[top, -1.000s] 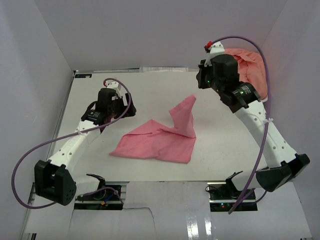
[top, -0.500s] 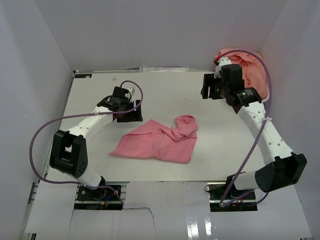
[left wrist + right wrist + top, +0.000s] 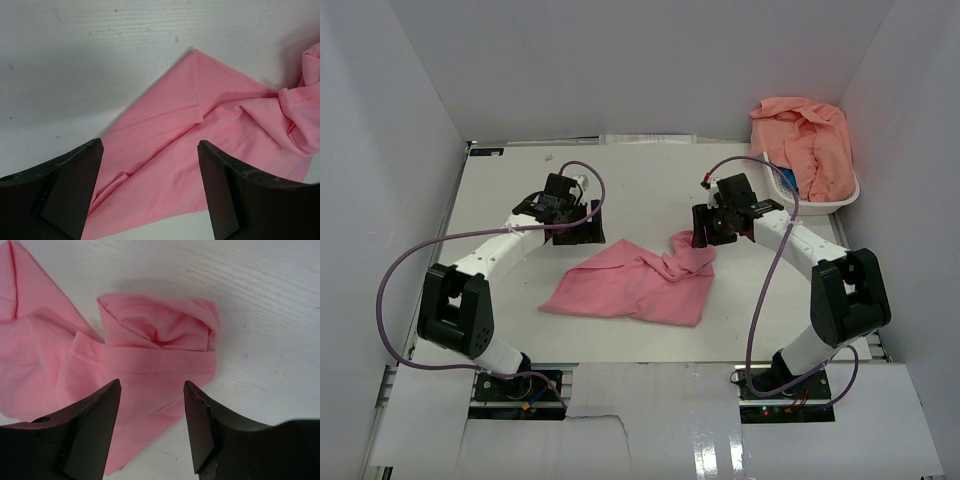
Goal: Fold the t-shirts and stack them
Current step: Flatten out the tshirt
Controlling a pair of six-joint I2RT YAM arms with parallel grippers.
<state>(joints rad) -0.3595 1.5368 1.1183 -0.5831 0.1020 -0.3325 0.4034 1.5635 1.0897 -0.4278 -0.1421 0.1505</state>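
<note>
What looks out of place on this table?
The pink t-shirt lies askew on the table, one end bunched into a lump rather than flat. More t-shirts are heaped in the white basket, overhanging its rim.

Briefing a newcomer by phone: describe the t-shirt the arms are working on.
On the white table, near its middle, lies a crumpled rose-pink cloth t-shirt. Unlike the peach t-shirts heaped in the white plastic basket at the far right, it lies alone.
</note>
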